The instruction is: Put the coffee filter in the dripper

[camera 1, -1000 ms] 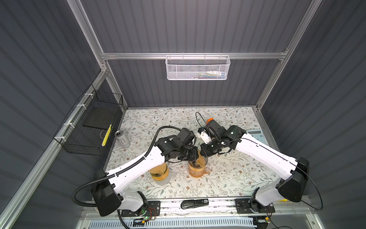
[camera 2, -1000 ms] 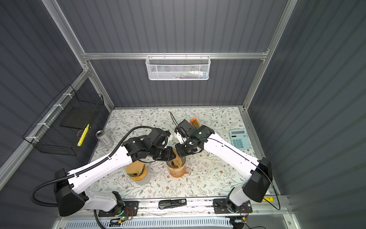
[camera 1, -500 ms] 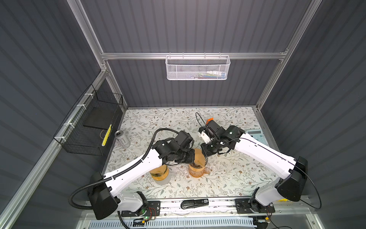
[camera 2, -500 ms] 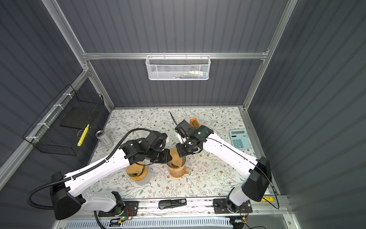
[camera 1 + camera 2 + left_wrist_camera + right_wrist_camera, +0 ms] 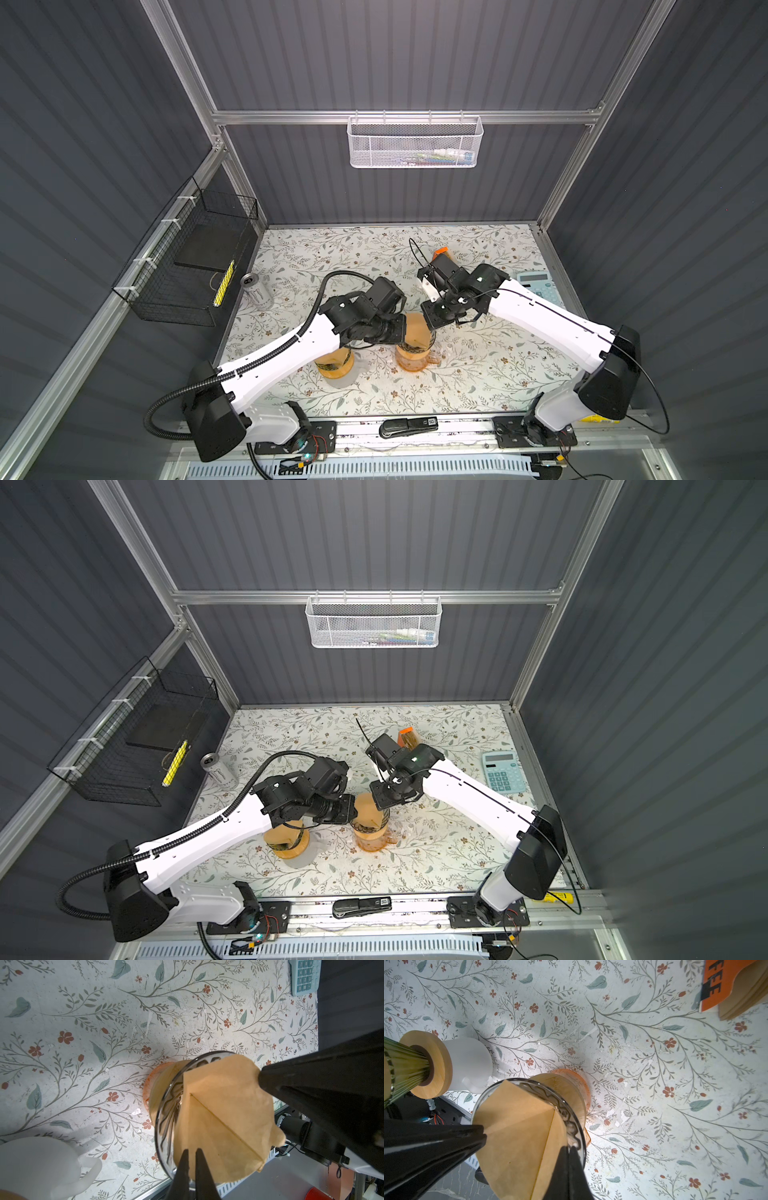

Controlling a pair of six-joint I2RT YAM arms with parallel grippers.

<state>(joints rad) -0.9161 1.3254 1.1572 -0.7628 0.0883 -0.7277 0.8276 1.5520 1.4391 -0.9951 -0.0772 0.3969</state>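
Observation:
The brown paper coffee filter (image 5: 224,1109) (image 5: 517,1126) stands as a half-opened cone with its lower part inside the clear glass dripper (image 5: 164,1105) (image 5: 571,1118). The dripper sits on an orange carafe. My left gripper (image 5: 192,1152) is shut on one edge of the filter, and my right gripper (image 5: 568,1149) is shut on the opposite edge, close to the glass rim. In both top views the filter (image 5: 415,330) (image 5: 365,808) rises between the left gripper (image 5: 403,328) (image 5: 353,810) and the right gripper (image 5: 428,322) (image 5: 379,802).
A green ribbed dripper on a wooden ring and white cup (image 5: 415,1064) (image 5: 334,361) stands just left. An orange filter box with stacked filters (image 5: 716,985) lies behind the right arm. A calculator (image 5: 536,282), a can (image 5: 257,289) and a stapler (image 5: 409,426) are further off.
Both grippers have closed their jaws on the filter's edges. The filter now shows more plainly between them above the dripper. The left arm has shifted slightly.

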